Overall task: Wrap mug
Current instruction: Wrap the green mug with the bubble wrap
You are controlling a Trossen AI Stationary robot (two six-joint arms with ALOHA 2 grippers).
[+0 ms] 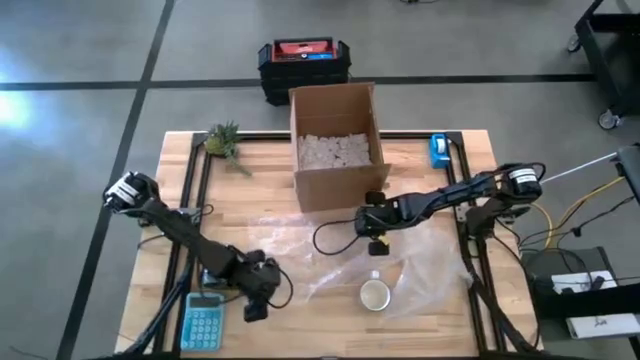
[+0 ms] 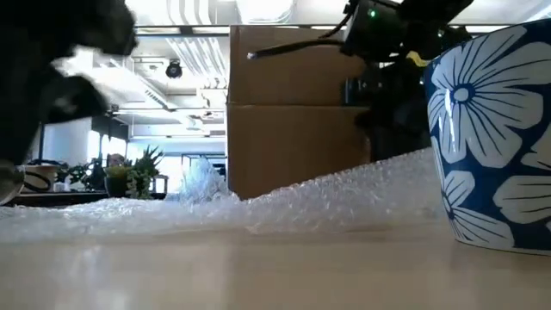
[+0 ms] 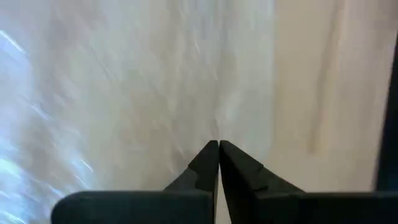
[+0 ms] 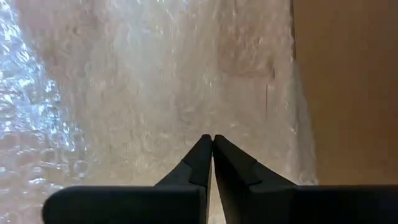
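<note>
A: Scanning from the left, cardboard box (image 1: 334,145) as reference. Left arm reaches in from the far-left edge of the tabletop (image 1: 270,190); left claw (image 1: 257,297) sits well left of the box and nearer the front edge, at the left end of the bubble wrap (image 1: 340,255).

B: Claw state?

A: Left wrist view shows the fingers (image 3: 208,158) pressed tip to tip, closed. Wrap fills the left and middle of the picture past the tips. Can't tell if any film is pinched between them.

B: What else on that side?

A: Teal calculator (image 1: 203,322) at the front-left corner, just beside the left claw. Small green plant (image 1: 223,141) left of the box, at the back edge.

B: Box?

A: Open-topped, pale packing fill inside, standing at back centre. Black case with a red lid (image 1: 304,62) on the floor behind it.

B: Mug?

A: Mug (image 1: 375,294) is in front of the box, slightly right of its centre, upright on the bare tabletop at the near edge of the bubble wrap, opening up. Low view: blue with white flowers (image 2: 495,138). Wrap lies loose and flat behind it, not yet around the sides.

B: Right arm?

A: Comes in from the right edge. Right claw (image 1: 377,238) is just in front of the box's right corner, over the wrap, between box and mug. Fingers (image 4: 205,155) closed tip to tip, wrap beyond them and the box wall beside. Blue tape dispenser (image 1: 439,149) right of the box.
</note>
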